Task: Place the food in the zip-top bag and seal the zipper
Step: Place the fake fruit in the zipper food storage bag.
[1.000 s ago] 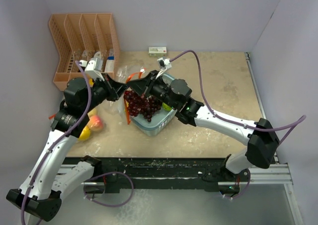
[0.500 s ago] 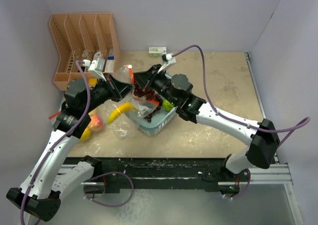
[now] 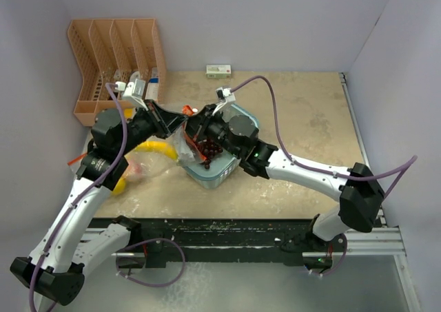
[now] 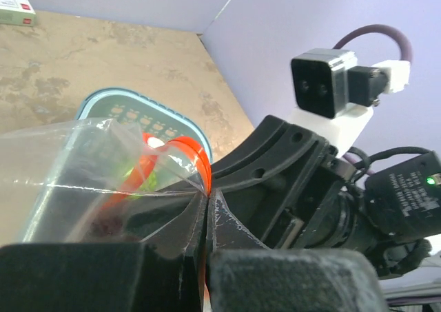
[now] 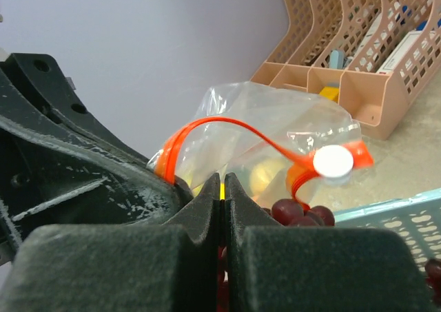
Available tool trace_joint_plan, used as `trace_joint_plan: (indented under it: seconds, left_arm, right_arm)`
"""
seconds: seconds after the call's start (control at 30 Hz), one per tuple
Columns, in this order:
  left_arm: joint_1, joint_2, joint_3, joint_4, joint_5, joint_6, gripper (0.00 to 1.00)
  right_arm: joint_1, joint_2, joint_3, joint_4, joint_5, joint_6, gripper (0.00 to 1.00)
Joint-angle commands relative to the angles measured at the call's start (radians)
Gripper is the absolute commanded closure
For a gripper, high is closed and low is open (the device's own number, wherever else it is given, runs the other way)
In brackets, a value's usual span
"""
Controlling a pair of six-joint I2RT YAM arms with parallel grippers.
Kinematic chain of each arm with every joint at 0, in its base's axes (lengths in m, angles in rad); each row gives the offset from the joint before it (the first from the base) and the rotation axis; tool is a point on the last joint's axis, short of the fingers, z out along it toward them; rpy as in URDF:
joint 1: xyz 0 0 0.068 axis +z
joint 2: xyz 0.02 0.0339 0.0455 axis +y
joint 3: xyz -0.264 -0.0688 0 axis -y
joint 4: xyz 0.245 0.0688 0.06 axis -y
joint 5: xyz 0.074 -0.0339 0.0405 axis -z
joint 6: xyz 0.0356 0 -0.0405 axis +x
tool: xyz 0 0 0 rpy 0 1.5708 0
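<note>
The left gripper (image 4: 207,248) is clenched on the clear film of the zip-top bag (image 4: 83,167); the right gripper (image 5: 222,189), jaws pressed together, pinches the same mouth edge from the bag's 3 o'clock; the bag hangs between them over the blue basket's (image 3: 229,169) 9 o'clock rim; the zipper (image 5: 207,125) loops upward; the grape bunch (image 3: 209,149) lies at the bag's 4 o'clock; a peach (image 3: 135,171) and a yellow fruit (image 3: 118,185) rest on the table at its 8 o'clock.

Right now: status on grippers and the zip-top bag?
Left gripper, right gripper both shut on clear crinkly plastic bag at orange-red zipper strip; mouth open. Dark red grape bunch by light blue mesh basket. Pink-yellow fruit on table.
</note>
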Motion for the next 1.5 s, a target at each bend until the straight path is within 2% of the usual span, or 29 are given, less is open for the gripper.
trace_joint_plan:
  seconds: [0.0, 0.2, 0.33, 0.53, 0.67, 0.8, 0.9, 1.17, 1.27, 1.37, 1.47]
  left_arm:
    - [-0.003, 0.017, 0.015, 0.15, 0.045, -0.062, 1.0]
    - [-0.003, 0.022, -0.04, 0.202, 0.102, -0.11, 1.0]
    - [-0.004, 0.018, -0.072, 0.21, 0.107, -0.107, 1.0]
    - [-0.004, 0.008, -0.104, 0.164, 0.053, -0.065, 1.0]
    - [-0.003, -0.013, -0.138, 0.092, -0.005, -0.026, 1.0]
    - [-0.002, -0.054, -0.167, 0.035, -0.063, 0.001, 1.0]
    - [-0.003, -0.075, -0.167, 0.007, -0.094, 0.018, 1.0]
    - [-0.003, -0.075, -0.146, -0.014, -0.115, 0.037, 1.0]
    - [-0.002, -0.073, -0.143, -0.01, -0.109, 0.036, 1.0]
    - [-0.002, -0.077, -0.135, -0.016, -0.11, 0.037, 1.0]
    - [-0.002, -0.086, -0.128, -0.018, -0.116, 0.037, 1.0]
  right_arm:
    - [0.014, 0.032, 0.027, 0.103, -0.063, 0.049, 1.0]
    - [0.015, 0.096, 0.094, 0.06, -0.059, 0.04, 1.0]
    - [0.015, 0.101, 0.077, 0.06, -0.077, 0.051, 0.98]
    - [0.015, 0.047, 0.037, 0.003, -0.088, 0.051, 0.69]
    - [0.014, 0.012, 0.009, -0.012, -0.072, 0.034, 0.55]
    - [0.013, -0.027, -0.032, 0.017, -0.074, 0.028, 0.37]
    - [0.015, -0.057, -0.042, 0.013, -0.088, 0.01, 0.28]
    - [0.013, -0.175, -0.107, -0.058, -0.029, -0.015, 0.23]
    - [0.011, -0.213, -0.123, -0.142, 0.024, -0.019, 0.22]
    - [0.001, -0.241, -0.173, -0.218, 0.08, 0.009, 0.22]
    - [-0.035, -0.255, -0.222, -0.237, 0.063, 0.054, 0.23]
